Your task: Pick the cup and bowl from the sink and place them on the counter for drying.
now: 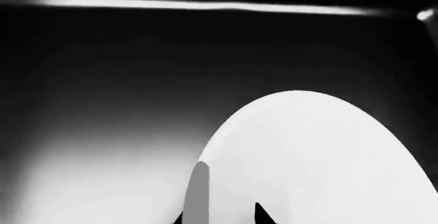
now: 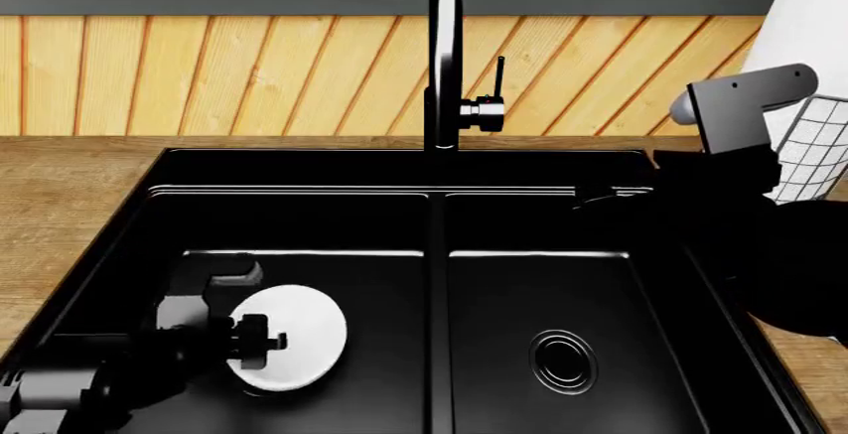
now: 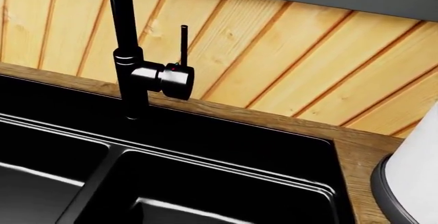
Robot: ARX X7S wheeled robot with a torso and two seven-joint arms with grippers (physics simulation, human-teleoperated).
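While the left end effector sits low in the left basin of the sink, the bowl lies on the basin floor beneath it, its rim at the fingertips.

Item, left end effector: one grey finger stands at the bowl's edge; whether it pinches the rim or is merely spread over it, I cannot tell.

Item, right end effector: in view; that arm hangs over the right-hand desk edge beside the paper-towel roll.

Item, cup: not in sight.

Hazards: a thin hold on a smooth, shallow rim may slip and drop the bowl; lifting could knock it on the glossy basin wall; the raised arm could brush the faucet.
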